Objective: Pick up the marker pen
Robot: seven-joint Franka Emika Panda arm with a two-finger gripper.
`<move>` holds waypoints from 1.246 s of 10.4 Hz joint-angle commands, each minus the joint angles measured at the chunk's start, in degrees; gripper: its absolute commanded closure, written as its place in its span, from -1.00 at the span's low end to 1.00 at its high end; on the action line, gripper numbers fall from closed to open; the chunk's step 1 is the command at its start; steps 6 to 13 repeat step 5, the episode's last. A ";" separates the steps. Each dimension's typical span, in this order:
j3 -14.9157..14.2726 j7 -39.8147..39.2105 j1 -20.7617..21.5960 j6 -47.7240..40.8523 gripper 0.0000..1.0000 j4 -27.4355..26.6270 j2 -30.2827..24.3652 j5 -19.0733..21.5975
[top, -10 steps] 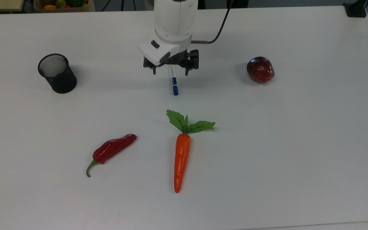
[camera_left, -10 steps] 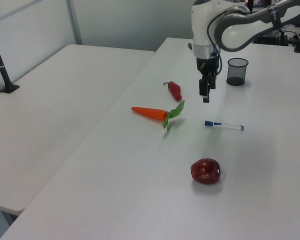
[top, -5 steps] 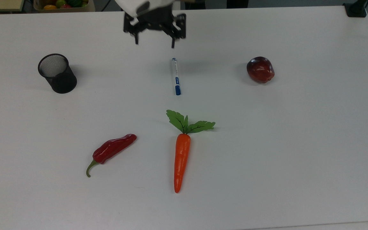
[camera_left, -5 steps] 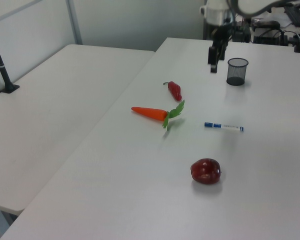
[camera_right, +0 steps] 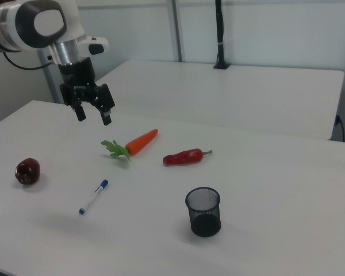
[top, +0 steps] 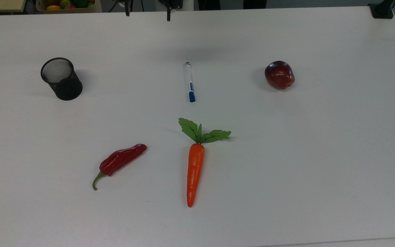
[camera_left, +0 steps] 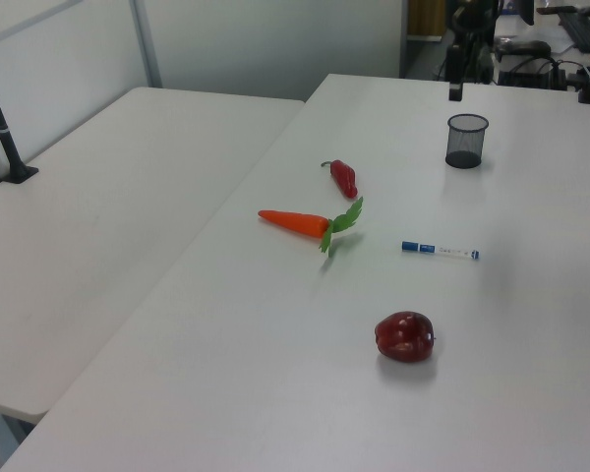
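Note:
The marker pen (top: 189,81), white with a blue cap, lies flat on the white table (top: 321,154) with nothing touching it; its cap points toward the carrot (top: 194,171). It also shows as the marker pen (camera_left: 440,251) and the marker pen (camera_right: 94,196). My gripper (camera_right: 93,117) hangs high above the table, open and empty, well clear of the pen. In the top view, the gripper (top: 147,13) shows as two fingertips at the top edge. A single dark finger (camera_left: 455,87) shows in the left view, above the mesh cup (camera_left: 466,141).
A black mesh cup (top: 61,79) stands at the top view's left, a dark red apple (top: 279,74) at the top view's right. A red chili (top: 120,163) lies beside the carrot. A box of fruit (top: 65,4) sits beyond the table's far edge.
The gripper has risen from just over the marker pen and drawn back toward the top view's upper left, still open. The pen stays on the table.

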 commanded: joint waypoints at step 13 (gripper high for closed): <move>-0.26 -2.70 -1.80 -3.99 -1.00 2.90 -0.83 0.55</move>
